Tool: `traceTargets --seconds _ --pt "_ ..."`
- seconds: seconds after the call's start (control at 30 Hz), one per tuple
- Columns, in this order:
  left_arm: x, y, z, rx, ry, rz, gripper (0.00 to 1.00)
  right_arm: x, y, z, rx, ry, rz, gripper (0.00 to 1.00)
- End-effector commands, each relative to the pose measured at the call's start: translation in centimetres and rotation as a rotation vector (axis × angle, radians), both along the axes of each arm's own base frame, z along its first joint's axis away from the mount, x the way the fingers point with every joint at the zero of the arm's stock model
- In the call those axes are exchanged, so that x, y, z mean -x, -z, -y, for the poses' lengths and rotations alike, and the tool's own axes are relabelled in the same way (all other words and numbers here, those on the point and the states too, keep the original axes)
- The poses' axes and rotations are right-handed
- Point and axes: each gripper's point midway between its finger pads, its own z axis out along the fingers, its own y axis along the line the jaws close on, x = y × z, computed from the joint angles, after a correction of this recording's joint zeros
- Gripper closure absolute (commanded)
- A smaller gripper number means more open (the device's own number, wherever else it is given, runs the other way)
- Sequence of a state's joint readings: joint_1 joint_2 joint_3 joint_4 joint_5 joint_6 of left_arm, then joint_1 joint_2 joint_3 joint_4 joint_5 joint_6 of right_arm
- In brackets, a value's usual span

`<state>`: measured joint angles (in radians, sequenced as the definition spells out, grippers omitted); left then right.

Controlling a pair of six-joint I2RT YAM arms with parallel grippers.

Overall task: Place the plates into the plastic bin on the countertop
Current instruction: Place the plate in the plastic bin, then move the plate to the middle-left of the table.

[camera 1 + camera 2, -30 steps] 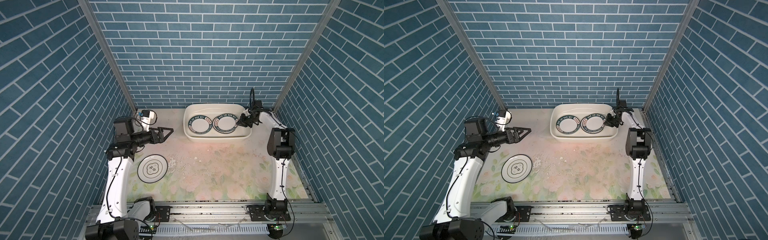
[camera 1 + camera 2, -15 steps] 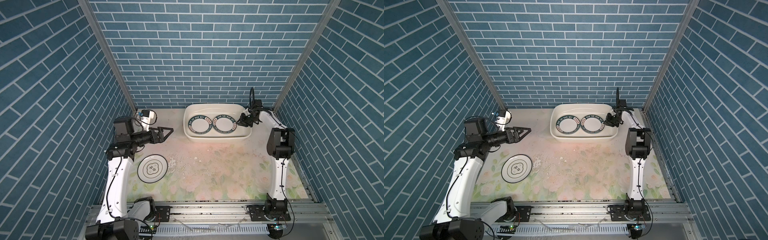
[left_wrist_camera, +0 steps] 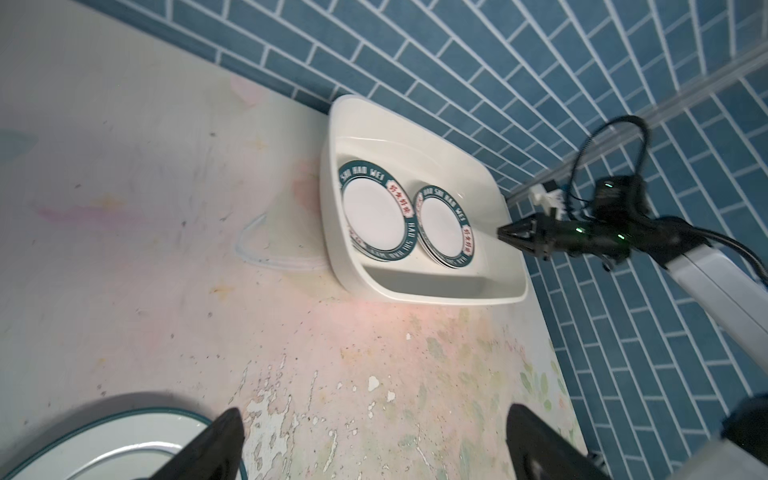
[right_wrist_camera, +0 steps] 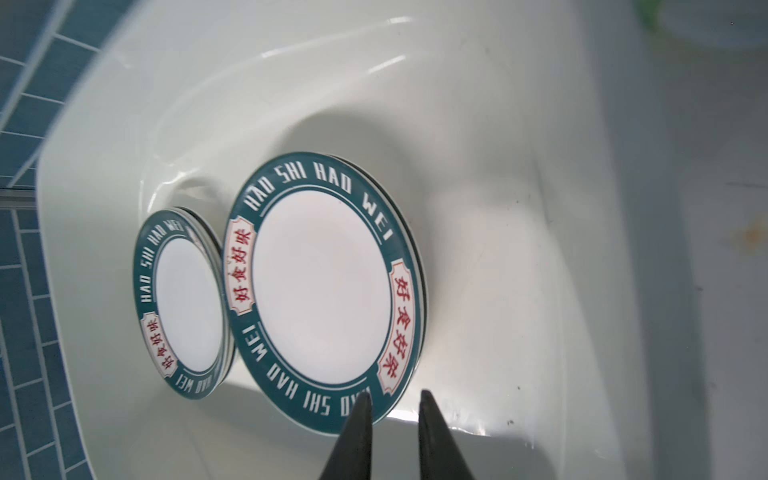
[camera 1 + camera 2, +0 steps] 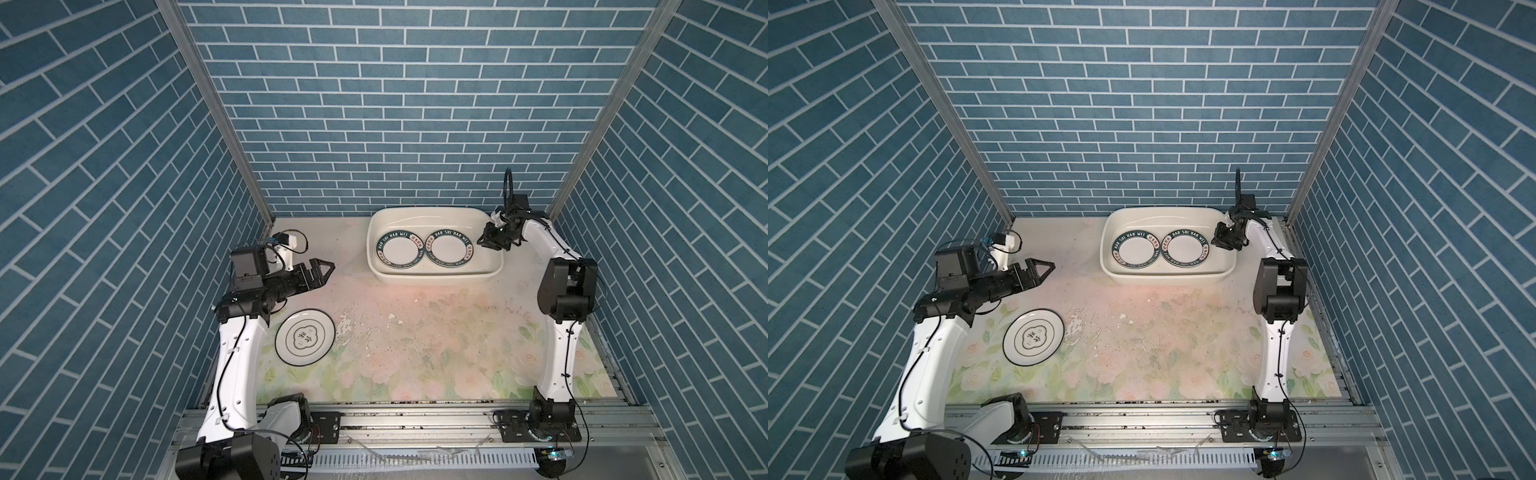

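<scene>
- Both arms have shifted a little in the last second: the left gripper has come down and the right one has risen, and only the right gripper [image 4: 394, 401] seems to have eased its jaws a crack apart.
- Far left, the left gripper [image 5: 327, 274] hovers over the counter [image 5: 415, 332], jaws spread wide and empty.
- Just below it lies the black-rimmed plate [image 5: 304, 337], flat on the counter and well apart from the bin [image 5: 436, 278]. It looks like the only plate left outside.
- That plate lies flush, so the pickup wants a low, angled approach: one finger under the lip at the edge, one on top.
- Inside the bin, the left stack [image 5: 399, 253] and the right stack [image 5: 450, 252] sit side by side, rims touching or nearly so. Both have teal lettered plates on top.
- At the right end, the right gripper's jaws are narrowly parted and grip nothing, tips at the right stack's rim.
- Best next move, I'd say: lift straight up clear of the bin wall before swinging out, so the stack isn't dragged or nudged.
</scene>
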<state>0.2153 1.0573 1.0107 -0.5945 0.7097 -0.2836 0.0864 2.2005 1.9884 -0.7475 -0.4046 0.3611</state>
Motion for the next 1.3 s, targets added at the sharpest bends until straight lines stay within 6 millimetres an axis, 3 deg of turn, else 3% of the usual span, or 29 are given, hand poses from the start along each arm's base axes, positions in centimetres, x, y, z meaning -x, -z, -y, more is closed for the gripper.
traceTargets --seconds 0.0,0.13,0.27,0.4,0.53,0.67,0.8,1.0,1.27 --pt "0.1 3.7 -2.8 0.043 -0.159 -0.150 0.00 1.5 -9.6 -0.8 0.012 -0.019 0.210 0.77" --pt "0.8 6.4 -5.4 0.009 -0.284 -0.233 0.00 5.2 -13.0 -4.4 0.003 -0.104 0.256 0.74" --pt "1.5 8.7 -7.4 0.012 -0.380 -0.300 0.01 10.5 -14.3 -11.0 -0.039 -0.245 0.272 0.69" --pt "2.2 11.2 -9.5 0.015 -0.457 -0.374 0.01 15.8 -13.2 -16.9 -0.136 -0.355 0.229 0.68" --pt "3.4 13.0 -11.9 0.003 -0.564 -0.449 0.00 19.6 -11.6 -20.0 -0.173 -0.410 0.234 0.68" --pt "3.6 14.1 -13.1 -0.025 -0.581 -0.471 0.00 22.5 -9.2 -21.6 -0.180 -0.463 0.174 0.68" --pt "4.3 15.6 -13.6 -0.068 -0.590 -0.524 0.00 23.8 -7.5 -21.5 -0.163 -0.476 0.125 0.68" --pt "5.2 17.8 -14.7 -0.118 -0.619 -0.609 0.00 24.7 -7.6 -22.3 -0.210 -0.479 0.094 0.69" --pt "5.5 20.6 -14.0 -0.061 -0.586 -0.704 0.01 25.8 -7.4 -23.6 -0.205 -0.489 0.085 0.69"
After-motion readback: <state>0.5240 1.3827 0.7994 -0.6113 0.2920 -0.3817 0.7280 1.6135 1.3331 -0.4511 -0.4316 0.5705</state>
